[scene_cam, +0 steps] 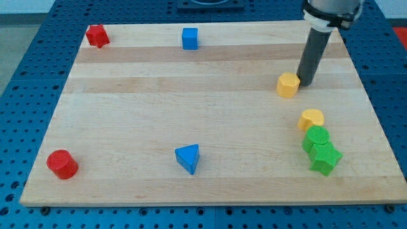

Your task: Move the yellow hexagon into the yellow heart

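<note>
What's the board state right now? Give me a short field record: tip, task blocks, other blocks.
tip: my tip, at the view's right edge of the yellow hexagon block, touching or nearly so
target block: yellow hexagon block, upper right of the wooden board
goal block: yellow heart block, below the hexagon, apart from it
beside goal: green round block and green star-like block, clustered just below the heart
top edge: red star-like block, blue cube
bottom: red cylinder, blue triangle block

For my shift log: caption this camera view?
My tip touches the yellow hexagon from the view's right, above the yellow heart.
</note>
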Controlling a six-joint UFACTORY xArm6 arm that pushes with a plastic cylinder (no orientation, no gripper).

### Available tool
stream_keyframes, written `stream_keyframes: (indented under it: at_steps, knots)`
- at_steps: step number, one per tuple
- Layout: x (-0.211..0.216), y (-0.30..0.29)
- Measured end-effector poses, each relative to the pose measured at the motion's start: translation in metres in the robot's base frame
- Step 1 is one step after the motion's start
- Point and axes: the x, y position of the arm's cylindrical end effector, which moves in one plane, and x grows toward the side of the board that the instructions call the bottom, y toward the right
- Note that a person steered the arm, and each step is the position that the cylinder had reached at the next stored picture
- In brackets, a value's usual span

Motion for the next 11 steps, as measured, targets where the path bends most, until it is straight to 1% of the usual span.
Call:
stream_keyframes:
  at_steps: [1,2,3,4,5,6,7,8,9,10,11]
  knots:
    - [-0.028,0.000]
    - [-0.025,-0.015]
    - [0.013,-0.013]
    - [0.037,0.003]
    - [0.024,-0.004]
    - [-0.002,-0.042]
    - [0.003,-0.082]
    - [0.024,-0.075]
    - [0.028,-0.044]
    - [0.043,-0.014]
    - [0.040,-0.013]
